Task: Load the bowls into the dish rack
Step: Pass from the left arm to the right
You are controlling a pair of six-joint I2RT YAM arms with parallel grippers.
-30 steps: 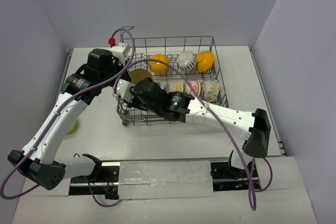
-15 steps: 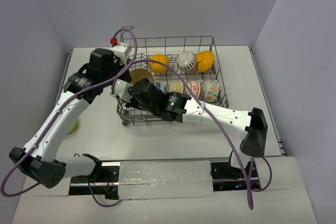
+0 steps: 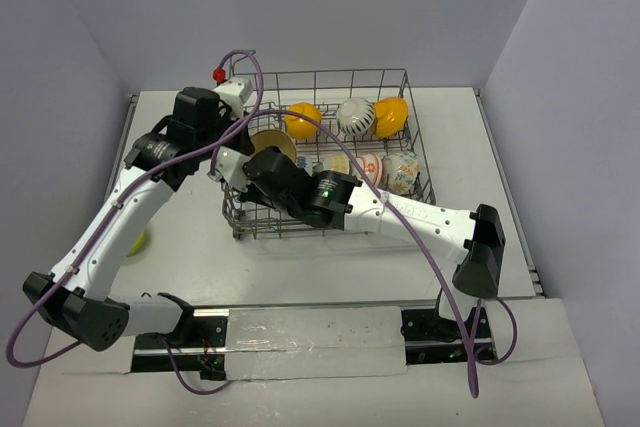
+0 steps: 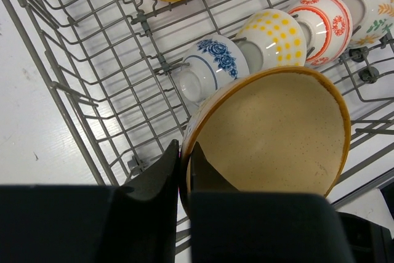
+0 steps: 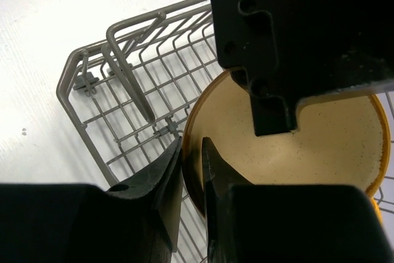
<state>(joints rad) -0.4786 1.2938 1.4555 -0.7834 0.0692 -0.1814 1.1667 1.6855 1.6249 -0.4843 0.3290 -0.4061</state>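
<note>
A tan bowl [image 3: 268, 143] with a brown rim hangs tilted over the left end of the grey wire dish rack [image 3: 421, 152]. My left gripper [image 4: 183, 155] is shut on its rim, one finger inside and one outside. My right gripper [image 5: 192, 152] pinches the same rim from the other side, and the left gripper's black body covers the top of the bowl [image 5: 320, 146] there. Below the bowl [image 4: 277, 133], a blue-patterned bowl [image 4: 212, 66], a yellow-dotted one [image 4: 274, 38] and a red-and-white one [image 4: 320, 20] stand in a row between the tines.
Two orange-yellow bowls [image 3: 301, 119] [image 3: 391, 115] and a white striped bowl [image 3: 354, 115] stand in the rack's back row. A lime green bowl [image 3: 138, 242] lies on the table left of the rack, partly under the left arm. A purple cable loops over both arms.
Both wrists have shifted only slightly above the rack's left end, the tan bowl moving with them. The right jaws have narrowed onto the rim.
</note>
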